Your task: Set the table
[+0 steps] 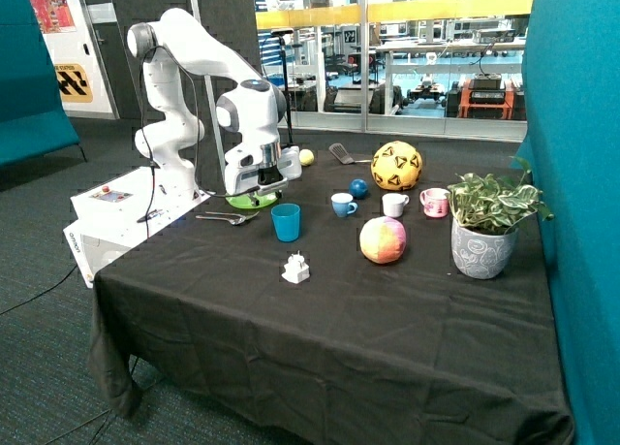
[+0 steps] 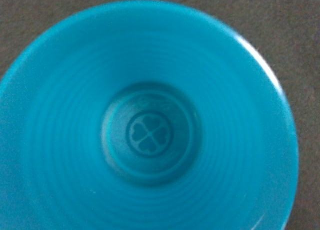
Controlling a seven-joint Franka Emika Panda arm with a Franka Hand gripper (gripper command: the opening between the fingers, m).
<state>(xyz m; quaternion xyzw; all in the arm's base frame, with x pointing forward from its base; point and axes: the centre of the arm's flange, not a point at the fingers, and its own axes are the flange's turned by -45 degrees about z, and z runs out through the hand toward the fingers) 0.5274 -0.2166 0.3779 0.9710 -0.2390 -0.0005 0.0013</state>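
Black creased cloth covers the table [image 1: 320,309]. From the left we see spoons [image 1: 228,217], the gripper [image 1: 260,185] over a green plate [image 1: 250,201], a blue cup [image 1: 286,222], balls, mugs, a potted plant [image 1: 487,222]. The fingers are parted.

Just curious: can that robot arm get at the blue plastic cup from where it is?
Probably yes. The tool hangs beside the blue cup, whose open top shows clear and empty in the wrist view; nothing stands between them.

Blue cup [image 2: 145,125] interior, clover mark at btm, on black cloth [image 2: 300,29].
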